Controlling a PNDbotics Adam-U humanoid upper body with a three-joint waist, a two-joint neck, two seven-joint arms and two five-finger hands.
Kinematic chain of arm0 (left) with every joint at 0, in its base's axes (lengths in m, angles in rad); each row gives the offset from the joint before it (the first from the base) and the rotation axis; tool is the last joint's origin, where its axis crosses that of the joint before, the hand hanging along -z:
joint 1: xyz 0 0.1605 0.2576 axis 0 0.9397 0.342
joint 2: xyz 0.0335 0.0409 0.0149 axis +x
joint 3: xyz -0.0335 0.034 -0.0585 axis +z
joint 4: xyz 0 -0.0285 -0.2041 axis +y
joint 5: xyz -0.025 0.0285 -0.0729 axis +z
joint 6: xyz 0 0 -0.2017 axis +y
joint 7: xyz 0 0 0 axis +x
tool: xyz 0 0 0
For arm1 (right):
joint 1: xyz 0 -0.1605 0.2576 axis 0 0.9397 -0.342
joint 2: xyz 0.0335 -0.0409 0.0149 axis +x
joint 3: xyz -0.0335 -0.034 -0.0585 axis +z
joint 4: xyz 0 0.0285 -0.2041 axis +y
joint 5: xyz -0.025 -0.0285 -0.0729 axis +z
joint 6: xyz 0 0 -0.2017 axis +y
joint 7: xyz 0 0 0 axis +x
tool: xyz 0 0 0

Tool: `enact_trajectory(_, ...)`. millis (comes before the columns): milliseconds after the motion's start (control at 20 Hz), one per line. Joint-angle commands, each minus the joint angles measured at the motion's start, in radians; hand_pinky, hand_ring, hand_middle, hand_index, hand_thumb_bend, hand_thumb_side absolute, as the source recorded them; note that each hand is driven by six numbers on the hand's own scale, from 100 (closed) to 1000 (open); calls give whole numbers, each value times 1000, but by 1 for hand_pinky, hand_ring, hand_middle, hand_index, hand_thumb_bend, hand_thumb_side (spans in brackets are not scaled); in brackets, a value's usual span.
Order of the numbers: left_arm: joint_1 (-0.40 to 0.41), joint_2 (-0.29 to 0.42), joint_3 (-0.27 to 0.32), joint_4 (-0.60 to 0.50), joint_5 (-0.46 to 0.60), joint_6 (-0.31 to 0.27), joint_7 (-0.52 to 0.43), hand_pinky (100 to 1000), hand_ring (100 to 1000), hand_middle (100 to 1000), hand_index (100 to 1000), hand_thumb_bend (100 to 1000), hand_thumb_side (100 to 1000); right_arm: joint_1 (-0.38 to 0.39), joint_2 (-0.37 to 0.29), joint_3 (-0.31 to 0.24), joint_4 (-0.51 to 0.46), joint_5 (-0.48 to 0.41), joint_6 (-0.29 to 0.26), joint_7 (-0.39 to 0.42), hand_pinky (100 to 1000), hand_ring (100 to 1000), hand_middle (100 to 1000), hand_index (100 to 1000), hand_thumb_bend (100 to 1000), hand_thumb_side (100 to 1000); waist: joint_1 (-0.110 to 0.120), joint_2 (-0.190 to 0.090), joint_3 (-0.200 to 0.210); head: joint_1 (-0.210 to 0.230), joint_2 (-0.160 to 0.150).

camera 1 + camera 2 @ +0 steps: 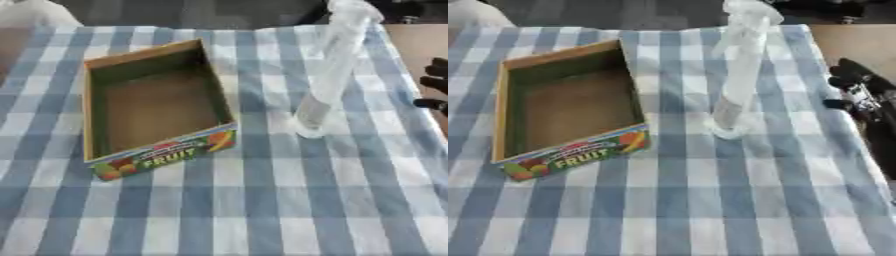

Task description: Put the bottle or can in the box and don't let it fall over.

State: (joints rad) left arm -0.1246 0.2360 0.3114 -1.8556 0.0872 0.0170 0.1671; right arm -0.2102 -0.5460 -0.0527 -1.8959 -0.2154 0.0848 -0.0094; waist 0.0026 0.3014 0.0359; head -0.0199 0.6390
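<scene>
Standing tall clear bottle (328, 75) beside box (153, 105); right hand (859, 92) fingers relaxed, apart.

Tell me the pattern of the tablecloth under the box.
Blue and white checks on the tablecloth, clearest in the left eye view.

Two head-mounted eyes look steeply down onto the checked tablecloth (262, 200), facing 12 o'clock toward the table's far edge.

Both views sit close and share nearly everything: the fruit box (157, 107) at 10 o'clock and the clear bottle (328, 75) at 1 o'clock. The right eye view is shifted, showing more of the right hand (859, 92) at 3 o'clock.
</scene>
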Motion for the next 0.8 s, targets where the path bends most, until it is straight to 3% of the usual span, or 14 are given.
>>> enact_trajectory(50,-8,13,1,-14,4,-2,-4,975,483,560,764,722,434,-23,-40,7,17,-14,0,16,791,942,1000,832,100,780,-2,-18,2,-4,-12)
enact_trajectory(800,-9,12,-2,-13,6,-2,-9,975,482,560,765,721,434,-91,-50,39,112,-10,-23,88,811,990,1000,888,100,746,-4,-14,12,-7,-16)
